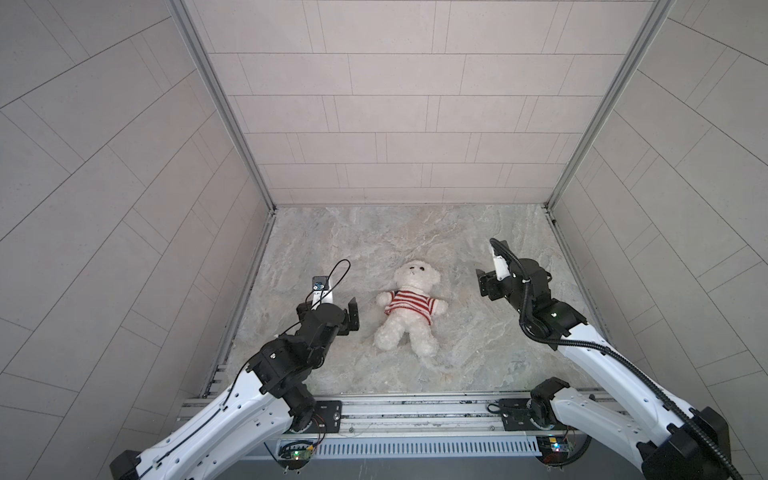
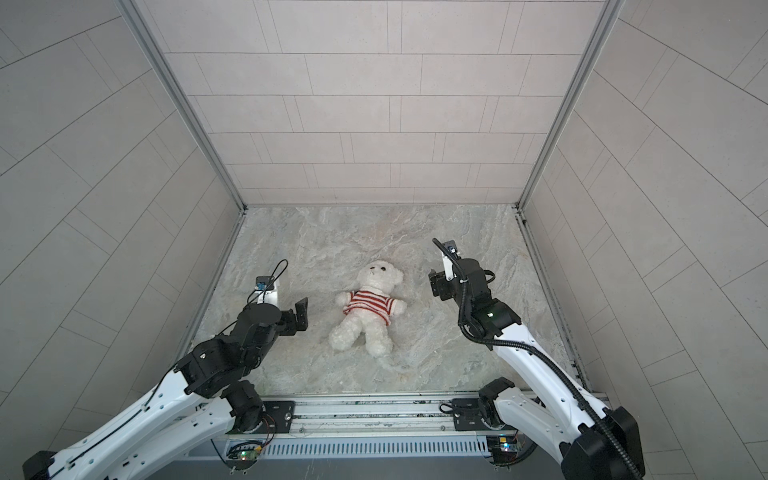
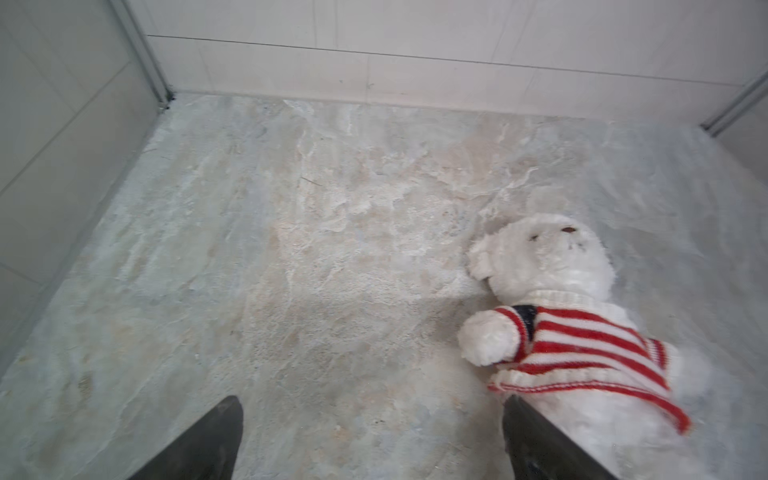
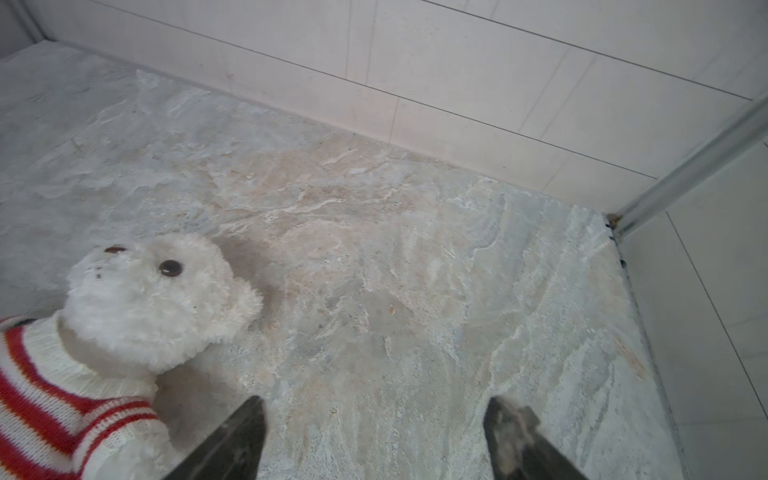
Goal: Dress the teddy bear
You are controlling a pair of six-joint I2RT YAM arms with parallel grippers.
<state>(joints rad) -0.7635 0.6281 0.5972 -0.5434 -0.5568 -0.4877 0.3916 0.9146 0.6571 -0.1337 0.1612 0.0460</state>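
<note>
On the marbled tabletop (image 1: 415, 232), roughly at its middle, lies one teddy bear (image 1: 406, 329) (image 2: 362, 327), on its back with the face up. Its head is toward the back wall and its two legs are splayed toward the arm bases. It wears one sweater (image 1: 409, 302) (image 2: 368, 304), striped red and white. The white collar sits under the chin, both stubby paws poke out of the short sleeves, and the hem runs aslant across the belly. A small dark patch near one shoulder of the knit shows in the left wrist view, though the blur there leaves its nature unclear.

Three tiled walls (image 1: 415, 104) close in the tabletop like an open box, and in it are the bear and the working ends of two arms, one on each side of the toy.

The left gripper (image 3: 372, 419) has its two fingers spread wide, with only bare stone between them. One finger (image 1: 353, 316) stands near the bear's flank, seemingly just clear of the fur. The right gripper (image 4: 374, 415) is likewise parted and holds nothing. It hangs beside the bear's head, well apart from it in both top views.
</note>
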